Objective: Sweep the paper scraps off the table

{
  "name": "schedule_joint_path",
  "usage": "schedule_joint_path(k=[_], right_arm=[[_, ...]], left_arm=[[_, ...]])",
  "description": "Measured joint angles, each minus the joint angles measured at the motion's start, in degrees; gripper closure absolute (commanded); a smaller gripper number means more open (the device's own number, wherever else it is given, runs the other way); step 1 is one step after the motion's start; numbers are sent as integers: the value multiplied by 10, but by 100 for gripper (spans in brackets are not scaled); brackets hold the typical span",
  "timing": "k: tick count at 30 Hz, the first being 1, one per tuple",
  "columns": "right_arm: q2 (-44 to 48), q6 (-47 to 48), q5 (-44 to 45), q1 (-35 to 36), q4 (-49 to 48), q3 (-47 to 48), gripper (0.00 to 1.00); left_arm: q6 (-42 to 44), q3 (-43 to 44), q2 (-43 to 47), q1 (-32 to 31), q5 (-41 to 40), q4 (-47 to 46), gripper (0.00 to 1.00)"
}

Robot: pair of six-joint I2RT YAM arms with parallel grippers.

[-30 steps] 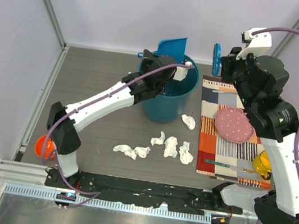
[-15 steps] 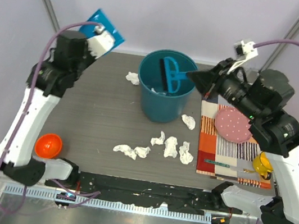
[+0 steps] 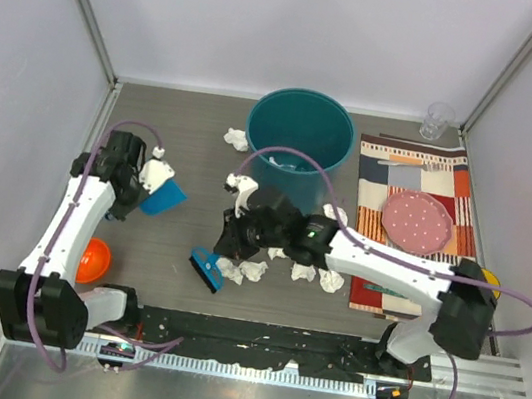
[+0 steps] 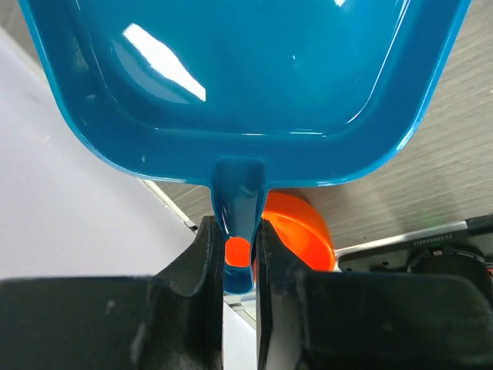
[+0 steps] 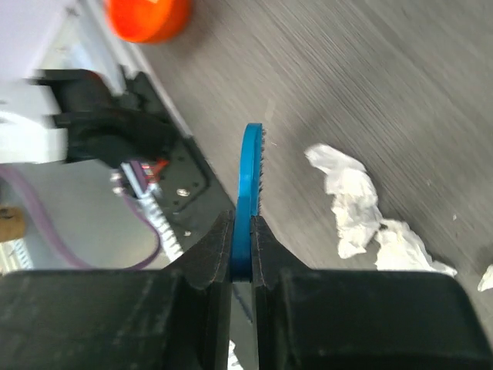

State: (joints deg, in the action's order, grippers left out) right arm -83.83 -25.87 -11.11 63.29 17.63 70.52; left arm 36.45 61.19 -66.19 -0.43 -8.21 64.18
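Several white paper scraps [image 3: 303, 269] lie on the table [image 3: 185, 136] in front of the teal bin [image 3: 298, 144]; one more paper scrap [image 3: 238, 138] sits left of the bin. My right gripper [image 3: 231, 243] is shut on the handle of a blue brush [image 3: 206, 269], whose head is held above the table just left of the front scraps [image 5: 350, 200]. In the right wrist view the brush [image 5: 250, 181] stands edge-on between the fingers. My left gripper [image 4: 239, 254] is shut on the handle of a blue dustpan [image 4: 246, 77], held low at the left [image 3: 163, 197].
An orange bowl [image 3: 94, 260] sits at the front left, close under the dustpan. A striped placemat [image 3: 405, 186] on the right carries a pink plate [image 3: 417, 220], cutlery and a yellow cup [image 3: 486, 280]. A glass [image 3: 437, 120] stands at the back right.
Both arms have come down from around the bin. The left one swung the dustpan out to the left and low; the right one carried the brush from over the bin to the front scraps.
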Motion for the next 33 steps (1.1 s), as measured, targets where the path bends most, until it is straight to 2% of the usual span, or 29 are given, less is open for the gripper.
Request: schedule_joint_path(k=[3,9,16,21,26,33], right_arm=[[-48,-35,17,-1,-39,-46,99],[-110,-71,76,-3,-92,-61,99],[-66,-77,115,-8,-83,-83,99],[-17,-77,93,-9,-77,-83,99],[63,-77,134,-9,12,-72,99],[153,-92,277,-9,179,-68,99]], left_arm=[[3,-20,-16,0,12,0,100],[44,-64,-43,0,47,-6,100],[82,-126,-42,-6,68,-5,100],[85,-134,-43,-72,72,-11,100],[90,-152,-43,-152,66,-24,100],[105,-175,-44,-211,71,-26,100]])
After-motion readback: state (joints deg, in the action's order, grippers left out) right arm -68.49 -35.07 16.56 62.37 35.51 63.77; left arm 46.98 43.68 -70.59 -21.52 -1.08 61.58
